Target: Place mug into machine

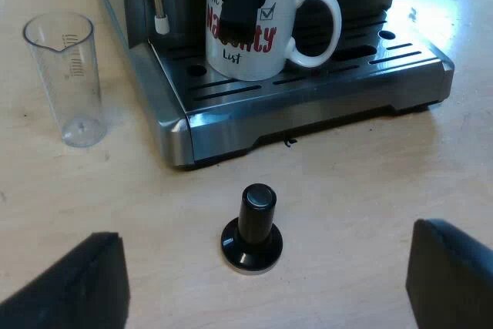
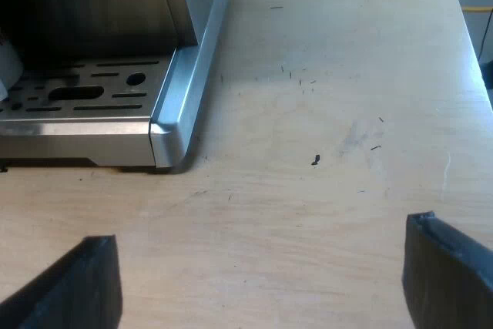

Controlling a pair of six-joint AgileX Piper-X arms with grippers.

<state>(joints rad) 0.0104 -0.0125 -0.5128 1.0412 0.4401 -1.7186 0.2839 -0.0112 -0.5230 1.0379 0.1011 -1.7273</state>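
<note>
Between the wide-spread, empty fingers of the left gripper (image 1: 266, 275) — a tamper (image 1: 254, 225) upright on the table. Beyond it, a measuring glass (image 1: 68, 75) near the espresso machine (image 1: 166, 121), with the mug (image 1: 281, 52) upright on its drip tray (image 1: 323, 102). Right gripper (image 2: 260, 267) likewise gaping, holding nothing, near the tray's corner. Likely risk — toppling the tamper or nudging the mug askew with any low forward sweep.

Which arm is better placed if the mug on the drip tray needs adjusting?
Left, probably: the left gripper faces the mug squarely, past the tamper. The right gripper faces a corner of the drip tray and table.
</note>
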